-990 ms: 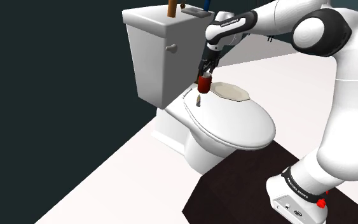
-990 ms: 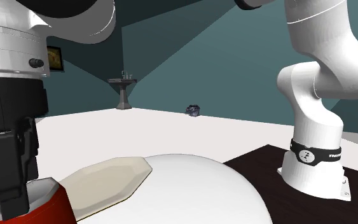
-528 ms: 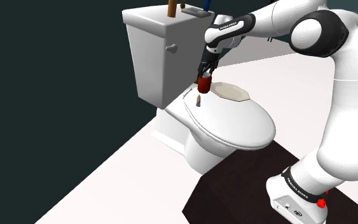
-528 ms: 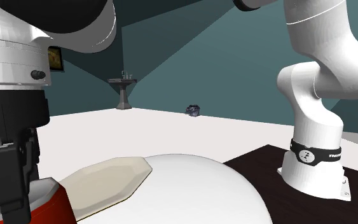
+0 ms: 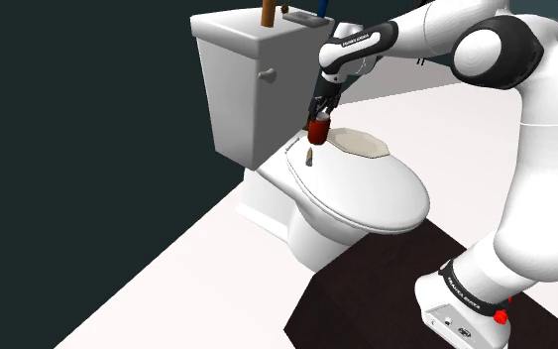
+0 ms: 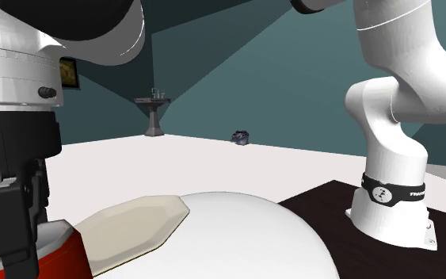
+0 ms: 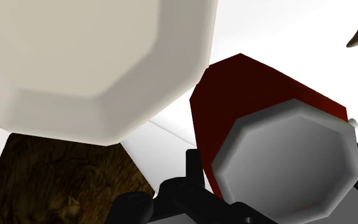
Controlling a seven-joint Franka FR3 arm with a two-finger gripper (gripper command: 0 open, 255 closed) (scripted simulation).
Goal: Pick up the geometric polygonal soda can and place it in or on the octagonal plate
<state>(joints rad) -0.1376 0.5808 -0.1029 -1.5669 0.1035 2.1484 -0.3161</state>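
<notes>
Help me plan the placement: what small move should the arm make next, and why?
Probably shift the soda can sideways until it hangs over the plate, then lower it. The fingers appear to clasp the red can, and it sits just beside the plate's rim rather than above it.

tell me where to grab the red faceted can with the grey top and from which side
Grip the red faceted can across two opposite flat side facets, just under its grey top, coming down from above. It is upright, top towards the wrist camera, and the beige octagonal plate lies close on one side.
</notes>
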